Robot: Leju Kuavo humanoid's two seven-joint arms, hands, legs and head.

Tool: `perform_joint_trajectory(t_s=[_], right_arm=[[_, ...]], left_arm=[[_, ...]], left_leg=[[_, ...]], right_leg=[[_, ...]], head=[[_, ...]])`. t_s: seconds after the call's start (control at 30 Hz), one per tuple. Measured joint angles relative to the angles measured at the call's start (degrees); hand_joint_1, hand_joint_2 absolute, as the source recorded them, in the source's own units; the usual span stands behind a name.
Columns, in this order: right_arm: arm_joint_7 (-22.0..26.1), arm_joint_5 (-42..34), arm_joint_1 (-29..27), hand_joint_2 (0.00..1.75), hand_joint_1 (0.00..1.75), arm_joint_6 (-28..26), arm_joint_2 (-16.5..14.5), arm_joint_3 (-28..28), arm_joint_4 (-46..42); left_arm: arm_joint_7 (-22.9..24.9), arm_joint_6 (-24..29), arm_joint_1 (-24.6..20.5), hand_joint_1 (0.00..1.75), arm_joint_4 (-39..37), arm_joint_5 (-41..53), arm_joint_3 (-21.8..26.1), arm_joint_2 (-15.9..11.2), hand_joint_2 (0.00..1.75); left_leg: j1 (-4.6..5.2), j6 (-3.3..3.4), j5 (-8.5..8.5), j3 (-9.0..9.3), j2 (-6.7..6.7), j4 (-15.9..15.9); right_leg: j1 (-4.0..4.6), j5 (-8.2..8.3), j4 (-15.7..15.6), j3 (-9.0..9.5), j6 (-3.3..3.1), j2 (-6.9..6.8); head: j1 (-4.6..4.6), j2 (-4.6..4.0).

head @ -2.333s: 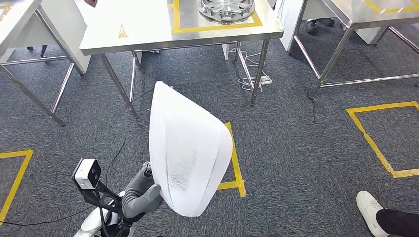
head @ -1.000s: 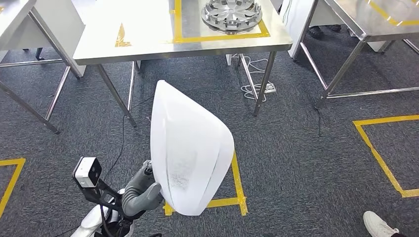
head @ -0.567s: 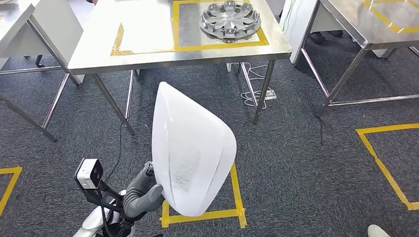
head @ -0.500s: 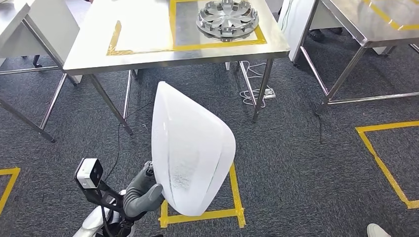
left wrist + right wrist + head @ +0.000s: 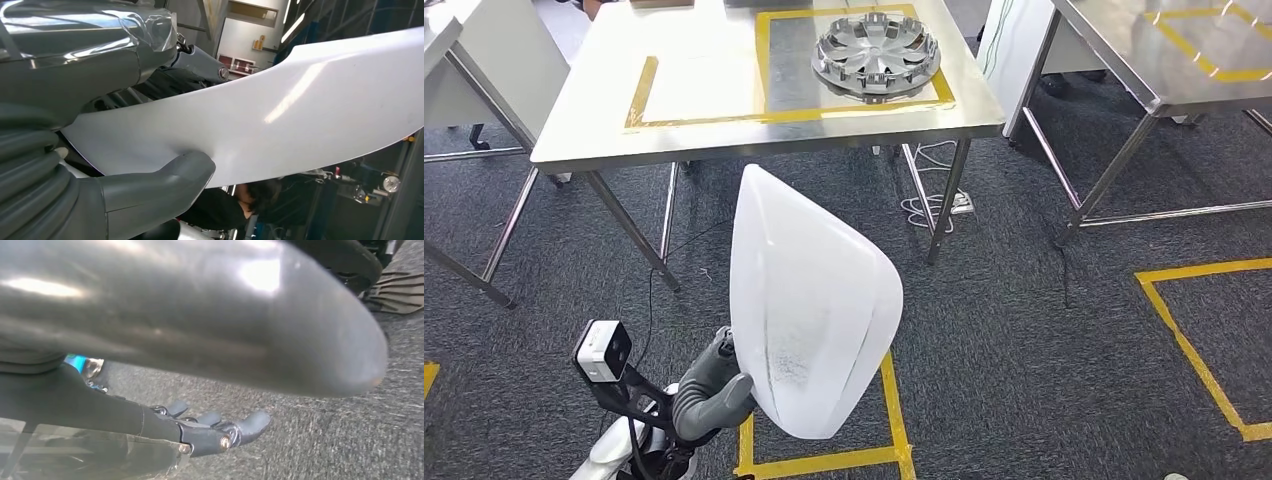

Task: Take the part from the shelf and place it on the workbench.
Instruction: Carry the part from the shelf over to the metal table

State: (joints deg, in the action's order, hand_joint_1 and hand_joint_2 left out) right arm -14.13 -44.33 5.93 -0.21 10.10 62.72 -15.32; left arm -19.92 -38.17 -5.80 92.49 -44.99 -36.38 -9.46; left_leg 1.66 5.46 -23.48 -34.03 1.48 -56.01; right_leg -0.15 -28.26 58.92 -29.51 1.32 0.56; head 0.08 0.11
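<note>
The left hand (image 5: 712,395) grips the white curved panel (image 5: 809,320) at its lower edge, thumb pressed on its face; the panel hides the fingers behind it and is held upright over the carpet, well short of the steel worktop (image 5: 714,150). A silver wheel cover (image 5: 876,55) lies there. The right hand (image 5: 215,430) holds nothing, fingers loosely apart.

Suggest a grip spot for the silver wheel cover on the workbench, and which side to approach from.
Take the wheel cover by its near rim, reaching over the workbench front edge. It lies flat in the taped square close to that edge, and its thin raised rim suits a pinch. The left hand holds the white part.
</note>
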Motion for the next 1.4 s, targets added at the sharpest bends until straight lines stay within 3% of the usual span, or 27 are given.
perform_joint_trajectory(t_s=[0.03,0.13,0.17,0.2,0.23,0.27,0.3,0.37,0.43,0.5,0.57,0.63,0.67,0.7,0.73,0.77,0.83,0.9,0.97,1.03,1.13,1.2,1.23,1.3,1.33,1.4], right_arm=[[0.0,0.1,0.1,0.0,0.0,0.0,0.1,0.0,0.0],[0.1,0.3,0.0,0.0,0.0,0.0,0.3,0.0,0.0],[0.2,0.3,0.0,0.0,0.0,0.0,0.3,0.0,0.0],[0.3,0.2,-0.1,0.0,0.0,0.0,0.4,0.0,0.0],[0.5,0.2,-0.2,0.0,0.0,-0.1,0.5,0.0,0.0],[0.6,0.1,-0.2,0.0,0.0,-0.1,0.6,-0.1,0.0],[0.7,0.0,-0.3,0.0,0.0,-0.2,0.6,-0.1,0.0],[0.9,0.0,-0.3,0.0,0.0,-0.2,0.6,-0.2,0.0],[0.9,-0.1,-0.5,0.0,0.0,-0.3,0.6,-0.3,0.0],[1.0,-0.1,-0.6,0.0,0.0,-0.3,0.6,-0.4,0.0],[1.0,0.0,-0.5,0.0,0.0,-0.3,0.6,-0.4,0.0],[1.0,0.1,-0.5,0.0,0.0,-0.3,0.7,-0.4,0.0],[1.0,0.2,-0.6,0.0,0.0,-0.2,0.7,-0.4,0.0],[1.0,0.3,-0.6,0.0,0.0,-0.2,0.7,-0.4,0.0],[1.0,0.5,-0.6,0.0,0.0,-0.1,0.7,-0.4,0.0],[1.0,0.6,-0.7,0.0,0.0,-0.1,0.7,-0.4,0.0],[1.0,0.8,-0.8,0.0,0.0,0.1,0.4,-0.4,0.0],[1.0,0.8,-1.0,0.0,0.0,0.2,0.2,-0.4,0.0],[1.0,0.8,-1.1,0.0,0.0,0.3,0.2,-0.4,0.0],[1.0,0.8,-1.1,0.0,0.0,0.4,0.2,-0.4,0.0],[1.0,0.8,-1.2,0.0,0.0,0.4,0.4,-0.4,0.0],[1.0,0.8,-1.4,0.0,0.0,0.4,0.6,-0.4,0.0],[0.9,0.8,-1.4,0.0,0.0,0.4,0.6,-0.4,0.0],[0.9,0.7,-1.3,0.0,0.0,0.4,0.8,-0.4,0.0],[0.9,0.7,-1.2,0.0,0.0,0.3,0.8,-0.4,0.0],[1.0,0.6,-1.0,0.0,0.0,0.0,0.8,-0.4,0.0]], left_arm=[[-0.1,0.0,0.0,1.75,0.0,0.0,0.0,0.0,1.75],[-0.2,0.1,0.0,1.75,0.0,0.1,-0.1,0.1,1.75],[-0.3,0.2,0.0,1.75,0.0,0.1,-0.2,0.1,1.75],[-0.3,0.3,0.1,1.75,0.0,0.1,-0.2,0.1,1.75],[-0.4,0.4,0.1,1.75,0.0,0.2,-0.2,0.1,1.75],[-0.5,0.4,0.2,1.75,0.0,0.2,-0.3,0.1,1.75],[-0.5,0.4,0.2,1.75,0.0,0.2,-0.3,0.1,1.75],[-0.5,0.5,0.2,1.75,0.1,0.2,-0.3,0.0,1.75],[-0.5,0.6,0.2,1.75,0.3,0.2,-0.3,0.0,1.75],[-0.5,0.7,0.2,1.75,0.5,0.2,-0.3,-0.1,1.75],[-0.6,0.7,0.1,1.75,0.7,0.2,-0.3,-0.2,1.75],[-0.6,0.8,0.2,1.75,0.7,0.2,-0.3,-0.2,1.75],[-0.6,0.8,0.2,1.75,0.7,0.2,-0.4,-0.3,1.75],[-0.6,0.8,0.2,1.75,0.7,0.2,-0.4,-0.3,1.75],[-0.6,0.8,0.2,1.75,0.7,0.2,-0.4,-0.4,1.75],[-0.6,0.7,0.2,1.75,0.7,0.1,-0.4,-0.4,1.75],[-0.6,0.7,0.0,1.75,0.8,0.0,-0.4,-0.5,1.75],[-0.6,0.6,-0.2,1.75,0.9,0.0,-0.4,-0.5,1.75],[-0.6,0.5,-0.2,1.75,0.9,0.0,-0.4,-0.5,1.75],[-0.6,0.4,-0.2,1.75,1.0,-0.1,-0.4,-0.5,1.75],[-0.6,0.4,-0.2,1.75,1.0,-0.1,-0.4,-0.3,1.75],[-0.6,0.4,0.0,1.75,0.9,-0.1,-0.4,-0.4,1.75],[-0.6,0.4,0.0,1.75,0.9,-0.1,-0.4,-0.4,1.75],[-0.6,0.4,0.0,1.75,0.8,-0.1,-0.4,-0.3,1.75],[-0.6,0.4,0.0,1.75,0.8,-0.1,-0.5,-0.3,1.75],[-0.6,0.4,0.0,1.75,0.8,-0.1,-0.5,-0.3,1.75]], left_leg=[[-0.13,0.2,-0.07,0.76,0.11,0.2],[-0.22,0.26,-0.71,1.53,0.52,0.3],[-0.23,0.15,-1.01,1.79,0.73,0.2],[-0.26,-0.01,-1.37,2.2,0.94,0.2],[-0.3,-0.24,-1.82,2.76,1.14,0.2],[-0.33,-0.51,-2.37,3.38,1.27,0.0],[-0.29,-0.86,-3.01,3.99,1.38,-0.2],[-0.18,-1.55,-4.05,4.24,1.49,-0.7],[-0.12,-2.07,-4.58,4.03,1.55,-1.1],[-0.18,-2.65,-5.1,3.44,0.84,-2.6],[-0.61,-3.61,-7.21,0.57,-0.36,-7.8],[-1.28,-4.47,-10.47,-4.07,-1.04,-15.4],[-1.55,-4.69,-11.26,-5.89,-1.17,-17.8],[-1.71,-4.75,-10.83,-6.69,-1.29,-18.3],[-1.77,-4.63,-9.25,-6.27,-1.45,-16.4],[-1.68,-4.25,-6.86,-4.76,-1.92,-12.7],[-0.99,-2.98,-3.19,-1.23,-4.39,-4.8],[-0.3,-2.07,-2.49,0.15,-5.91,-1.5],[-0.39,-1.55,-2.08,0.53,-4.65,-0.9],[-0.78,-1.03,-1.01,1.5,-3.26,0.4],[-0.95,-0.83,-0.27,1.91,-1.36,0.9],[-0.92,-0.88,-0.29,1.89,-0.1,0.9],[-0.94,-0.99,-0.38,1.91,0.43,0.7],[-1.02,-1.46,-0.79,1.89,1.19,0.1],[-0.95,-1.82,-1.13,1.79,1.48,-0.3],[-0.77,-2.43,-1.64,1.46,1.68,-0.9]], right_leg=[[-0.07,-0.87,2.2,-1.17,0.0,-0.04],[-0.42,-4.54,12.8,-8.01,-0.15,-0.07],[-0.57,-5.15,14.5,-9.8,0.09,-0.08],[-0.75,-4.79,14.3,-10.6,0.65,-0.09],[-0.96,-3.31,11.8,-10.35,1.34,-0.1],[-1.17,-0.87,7.8,-9.35,2.19,-0.11],[-1.28,1.68,3.8,-8.33,2.62,-0.2],[-1.15,4.71,-0.8,-6.88,1.79,-0.36],[-1.05,5.0,-1.2,-6.45,0.22,-0.45],[-1.32,4.98,-1.3,-5.98,-0.35,-0.46],[-1.46,4.61,-1.5,-5.42,-0.87,-0.47],[-1.35,4.25,-1.4,-5.18,-1.34,-0.58],[-1.27,4.11,-1.4,-5.09,-1.46,-0.71],[-1.18,3.99,-1.4,-4.96,-1.52,-0.88],[-1.08,3.84,-1.4,-4.73,-1.54,-1.1],[-0.96,3.67,-1.5,-4.42,-1.52,-1.34],[-0.68,3.32,-1.6,-3.79,-1.35,-1.9],[-0.53,3.03,-1.7,-3.46,-0.94,-2.84],[-0.42,2.72,-1.8,-3.19,-0.43,-4.08],[-0.3,1.49,0.1,-3.68,-0.29,-3.68],[-0.56,-2.89,10.5,-8.46,-0.56,-1.38],[-0.78,-3.81,14.8,-10.84,0.06,-0.93],[-0.92,-2.8,13.4,-10.41,0.66,-0.88],[-1.25,0.74,5.3,-7.01,1.8,-0.86],[-1.3,2.17,1.6,-5.34,1.91,-0.78],[-1.19,3.2,-1.5,-3.99,1.15,-0.63]], head=[[0.05,0.0],[0.07,0.0],[0.05,0.0],[0.06,0.0],[0.05,0.0],[0.06,0.0],[0.08,0.0],[0.01,0.0],[-0.08,0.0],[-0.12,0.0],[-0.23,0.0],[-0.31,0.0],[-0.32,0.0],[-0.33,0.0],[-0.34,0.0],[-0.34,0.0],[-0.31,0.0],[-0.28,0.0],[-0.28,0.0],[-0.22,0.0],[-0.12,0.0],[-0.13,0.0],[-0.11,0.0],[-0.1,0.0],[-0.09,0.0],[-0.12,0.0]])
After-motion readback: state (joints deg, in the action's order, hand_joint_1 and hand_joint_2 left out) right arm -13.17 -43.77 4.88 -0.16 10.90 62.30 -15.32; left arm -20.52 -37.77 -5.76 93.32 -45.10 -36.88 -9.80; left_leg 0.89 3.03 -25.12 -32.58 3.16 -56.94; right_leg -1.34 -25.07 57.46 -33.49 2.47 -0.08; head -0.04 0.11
